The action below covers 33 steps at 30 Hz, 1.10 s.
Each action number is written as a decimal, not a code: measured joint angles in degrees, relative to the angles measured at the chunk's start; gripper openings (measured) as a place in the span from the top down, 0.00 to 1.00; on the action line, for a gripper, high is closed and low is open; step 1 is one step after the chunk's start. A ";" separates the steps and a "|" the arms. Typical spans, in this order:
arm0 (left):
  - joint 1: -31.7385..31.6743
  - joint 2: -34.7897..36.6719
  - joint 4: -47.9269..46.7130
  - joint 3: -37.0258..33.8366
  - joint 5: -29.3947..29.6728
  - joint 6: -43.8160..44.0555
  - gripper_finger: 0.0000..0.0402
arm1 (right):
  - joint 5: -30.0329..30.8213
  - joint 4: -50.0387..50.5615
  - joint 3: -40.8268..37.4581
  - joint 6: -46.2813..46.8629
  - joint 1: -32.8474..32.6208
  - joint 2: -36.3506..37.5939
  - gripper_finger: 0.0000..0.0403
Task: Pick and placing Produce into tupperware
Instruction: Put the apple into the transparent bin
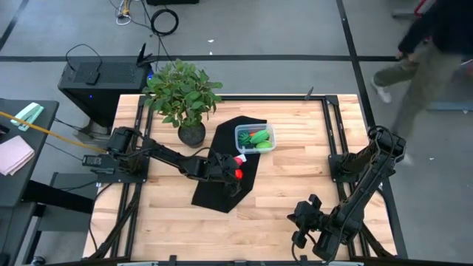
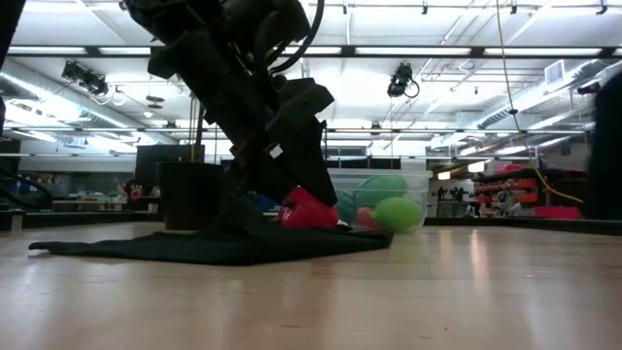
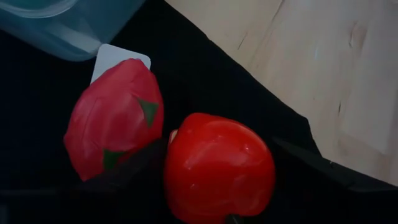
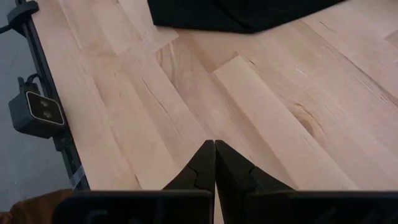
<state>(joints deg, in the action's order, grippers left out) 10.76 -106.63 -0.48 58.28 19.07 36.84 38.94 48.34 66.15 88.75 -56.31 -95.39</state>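
My left gripper (image 1: 233,174) is over the black cloth (image 1: 222,193), just on the near side of the tupperware (image 1: 255,138). It is shut on a round, glossy red fruit (image 3: 217,168). A second, pink-red fruit with green flecks (image 3: 115,118) lies on the cloth beside it, next to the tupperware's wall (image 3: 68,37). The clear tupperware holds green and orange produce (image 1: 259,137); a lime-green piece (image 2: 397,214) shows through its wall in the low view. My right gripper (image 4: 214,155) is shut, empty, and hovers over bare wood near the table's near right corner. My left gripper pinches the round red fruit across its middle (image 3: 177,155), one dark finger (image 3: 140,165) on each side. One finger stands between it and the pink-red fruit. The fruit is low over the black cloth; whether it rests on the cloth or is lifted clear, I cannot tell.
A leafy potted plant (image 1: 185,96) stands at the far edge, left of the tupperware. Bare wood lies to the near left and right of the cloth. A person (image 1: 421,59) walks beyond the table's far right corner.
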 joint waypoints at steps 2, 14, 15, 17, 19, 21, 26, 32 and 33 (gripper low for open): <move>0.00 0.00 0.01 0.00 -0.11 0.00 0.30 | 0.00 0.01 0.02 0.00 0.00 0.00 0.97; 0.02 0.00 4.70 -0.02 -0.52 -0.02 0.31 | 0.01 0.02 0.02 -0.39 0.01 0.00 0.97; 0.02 0.00 5.52 -0.02 -0.50 -0.04 0.30 | 0.02 0.00 0.02 -0.39 0.00 0.00 0.97; 0.00 0.00 7.29 -0.02 -0.48 -0.02 0.30 | 0.02 0.01 0.02 -0.39 0.00 0.00 0.97; 0.00 0.00 8.83 -0.02 -0.48 -0.04 0.31 | 0.02 0.00 0.02 -0.39 0.00 0.00 0.97; 0.02 0.00 10.38 -0.01 -0.68 -0.05 0.31 | 0.02 0.01 0.02 -0.39 0.00 0.00 0.97; 0.02 0.00 10.81 2.25 -1.33 -1.59 0.30 | 0.02 0.00 0.02 -0.39 0.00 0.00 0.97; 0.04 0.00 10.83 7.19 -1.35 -7.64 0.31 | 0.02 0.01 0.02 -0.39 0.00 0.00 0.97; 0.02 0.00 10.82 8.05 -1.35 -8.92 0.31 | 0.02 0.02 0.02 -0.39 0.00 0.00 0.97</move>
<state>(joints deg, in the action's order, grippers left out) 10.79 -106.63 10.34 66.33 17.72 27.92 38.96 48.36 66.17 88.36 -56.31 -95.39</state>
